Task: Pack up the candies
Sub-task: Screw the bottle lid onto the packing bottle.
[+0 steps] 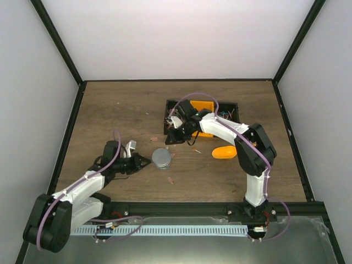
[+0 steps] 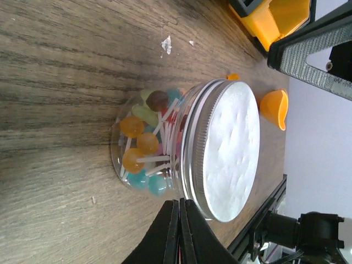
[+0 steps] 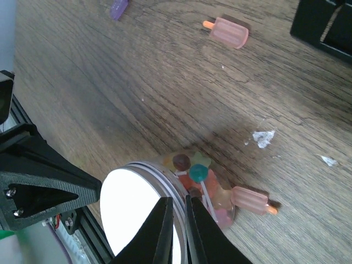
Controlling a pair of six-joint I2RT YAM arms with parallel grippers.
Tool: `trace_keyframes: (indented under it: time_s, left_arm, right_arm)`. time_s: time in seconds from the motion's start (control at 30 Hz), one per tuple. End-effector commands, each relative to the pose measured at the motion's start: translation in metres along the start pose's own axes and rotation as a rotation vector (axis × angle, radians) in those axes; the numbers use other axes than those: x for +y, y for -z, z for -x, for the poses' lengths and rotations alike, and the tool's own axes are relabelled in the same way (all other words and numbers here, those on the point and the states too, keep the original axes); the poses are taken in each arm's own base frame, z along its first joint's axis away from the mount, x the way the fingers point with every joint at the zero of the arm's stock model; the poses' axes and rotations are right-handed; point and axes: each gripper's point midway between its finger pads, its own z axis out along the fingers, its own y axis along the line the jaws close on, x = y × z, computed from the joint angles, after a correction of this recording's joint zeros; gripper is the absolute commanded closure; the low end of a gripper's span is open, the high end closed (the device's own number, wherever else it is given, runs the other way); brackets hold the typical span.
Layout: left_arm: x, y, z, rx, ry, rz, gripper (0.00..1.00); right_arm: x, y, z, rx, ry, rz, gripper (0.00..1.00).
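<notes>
A clear jar (image 1: 161, 158) with a white-topped metal lid (image 2: 231, 148) stands on the wooden table, filled with candies (image 2: 144, 140): round coloured lollipops on white sticks. More candies lie loose: a pink ice-lolly piece (image 3: 250, 201) against the jar, another pink one (image 3: 230, 32) farther off, and a purple bit (image 3: 119, 8). My left gripper (image 2: 180, 202) is shut and empty, its tips just beside the jar's lid edge. My right gripper (image 3: 177, 199) hovers just behind the jar (image 3: 209, 181), jaws drawn nearly together with only a thin slit, holding nothing.
An orange scoop (image 1: 224, 151) lies right of the jar. A black tray (image 1: 171, 104) holding a yellow-orange bin (image 1: 202, 105) sits behind it. Small pink crumbs (image 1: 170, 180) and white scraps (image 3: 263, 137) dot the wood. Black frame rails edge the table.
</notes>
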Motion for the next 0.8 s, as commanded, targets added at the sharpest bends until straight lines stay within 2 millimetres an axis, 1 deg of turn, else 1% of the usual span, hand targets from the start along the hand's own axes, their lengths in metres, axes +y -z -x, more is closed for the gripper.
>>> trace_keyframes:
  time_s: [0.0, 0.13, 0.37, 0.6, 0.63, 0.67, 0.73, 0.77]
  left_arm:
    - [-0.005, 0.003, -0.005, 0.006, 0.002, -0.022, 0.96]
    - [-0.004, 0.0, -0.005, 0.018, 0.005, -0.027, 0.96]
    - [-0.006, -0.005, -0.005, 0.036, 0.002, -0.043, 0.96]
    - [-0.009, -0.008, -0.001, 0.037, 0.004, -0.056, 0.96]
    - [-0.009, -0.009, 0.0, 0.036, 0.003, -0.058, 0.96]
    - [-0.009, -0.009, 0.0, 0.037, 0.004, -0.06, 0.96]
    - [-0.009, -0.01, -0.001, 0.041, 0.006, -0.06, 0.95]
    - [-0.009, -0.01, -0.001, 0.044, 0.007, -0.06, 0.93]
  right_arm:
    - [0.015, -0.001, 0.017, -0.024, 0.023, 0.061, 0.91]
    - [0.018, -0.005, 0.017, -0.014, 0.026, 0.078, 0.91]
    - [0.016, -0.01, 0.008, 0.006, 0.02, 0.078, 0.91]
    - [0.011, -0.013, -0.004, 0.021, 0.01, 0.067, 0.9]
    - [0.01, -0.013, -0.005, 0.022, 0.008, 0.063, 0.88]
    - [0.009, -0.014, -0.007, 0.024, 0.006, 0.06, 0.83]
    - [0.008, -0.012, -0.007, 0.018, 0.004, 0.053, 0.7]
    - [0.008, -0.011, -0.007, 0.013, 0.005, 0.051, 0.62]
